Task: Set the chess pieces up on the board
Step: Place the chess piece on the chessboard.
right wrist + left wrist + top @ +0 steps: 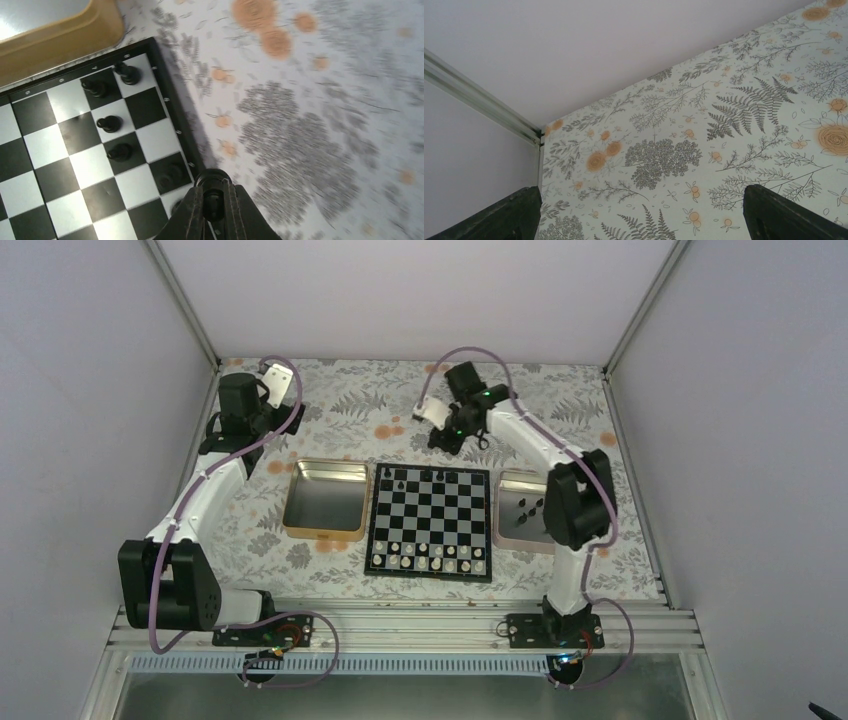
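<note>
The small black-and-white chessboard [430, 521] lies in the middle of the table. Several black chess pieces [425, 476] stand along its far rows, and white pieces line its near rows. My right gripper [455, 432] hovers just beyond the board's far edge. In the right wrist view it [213, 200] is shut on a black chess piece [212, 181] over the board's border [172, 105], next to several black pieces [109, 123]. More black pieces [530, 506] lie in the tray right of the board. My left gripper [277, 394] is open and empty at the far left; its fingertips [774, 210] frame bare cloth.
A gold tray [325, 499] sits left of the board, empty. A pinkish tray [510, 485] sits right of the board under my right arm. A floral cloth [350, 405] covers the table. White walls enclose three sides.
</note>
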